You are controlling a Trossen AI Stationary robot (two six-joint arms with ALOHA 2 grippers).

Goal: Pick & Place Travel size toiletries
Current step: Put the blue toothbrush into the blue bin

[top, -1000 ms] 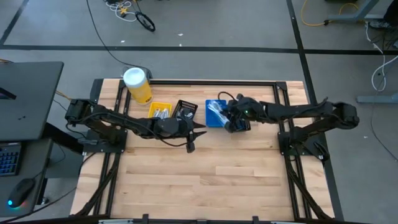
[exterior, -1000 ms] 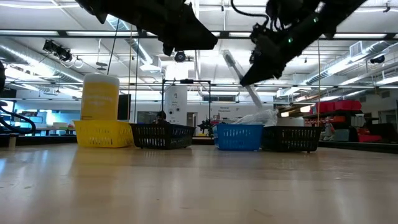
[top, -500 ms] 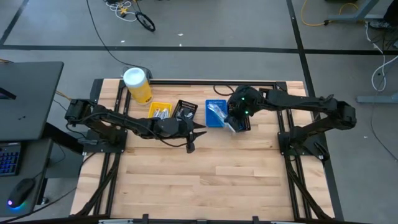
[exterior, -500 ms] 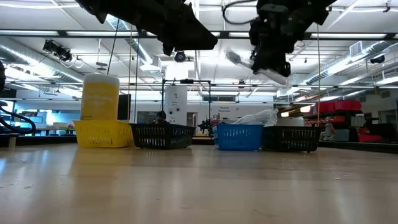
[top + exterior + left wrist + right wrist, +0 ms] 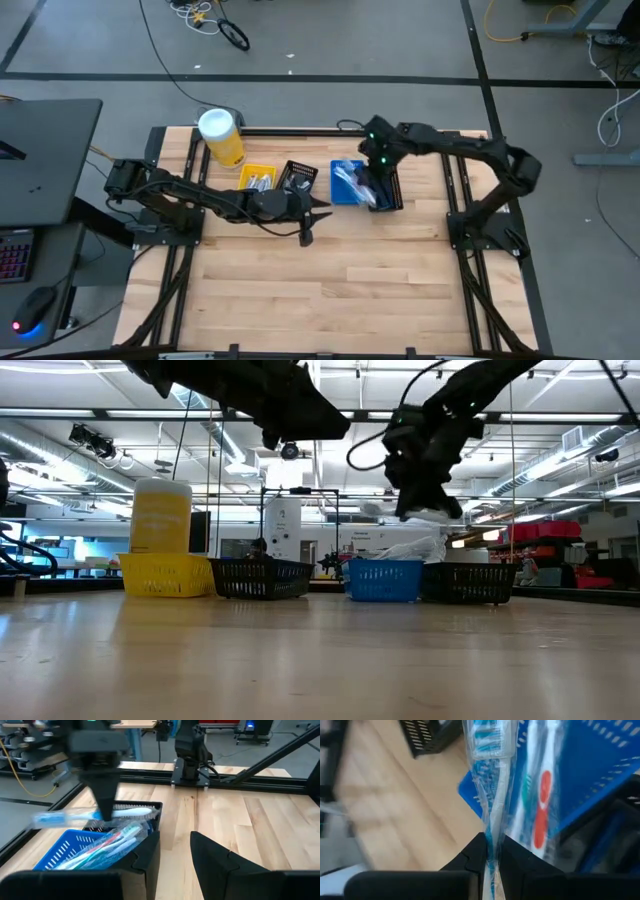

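Observation:
My right gripper (image 5: 378, 172) is shut on a light-blue toothbrush in a clear wrapper (image 5: 490, 780) and holds it above the blue bin (image 5: 344, 184) and the black bin (image 5: 390, 192) beside it. The left wrist view shows this toothbrush (image 5: 85, 816) about level over the blue bin (image 5: 60, 854). The blue bin holds more wrapped toothbrushes (image 5: 540, 805). My left gripper (image 5: 175, 855) is open and empty. It hovers near the other black bin (image 5: 298, 178), on the side toward the table's middle (image 5: 318, 208). My right gripper pinches the toothbrush's handle (image 5: 492, 851) between its two fingers, through the clear wrapper. The brush runs straight out from the fingers, with its bristle head (image 5: 489, 740) at the far end. It is lifted clear of the bins and roughly level.
A row stands along the far side of the table: a yellow canister with a white lid (image 5: 221, 136), a yellow bin with small tubes (image 5: 257, 179), a black bin, the blue bin and another black bin. The near half of the wooden table (image 5: 330, 290) is bare.
My right gripper has swung toward the table's far edge and turned, staying shut on the toothbrush. The toothbrush slanted steeply above the blue bin a second ago. It has tipped to about level and now sits over the blue bin and the black bin to its right.

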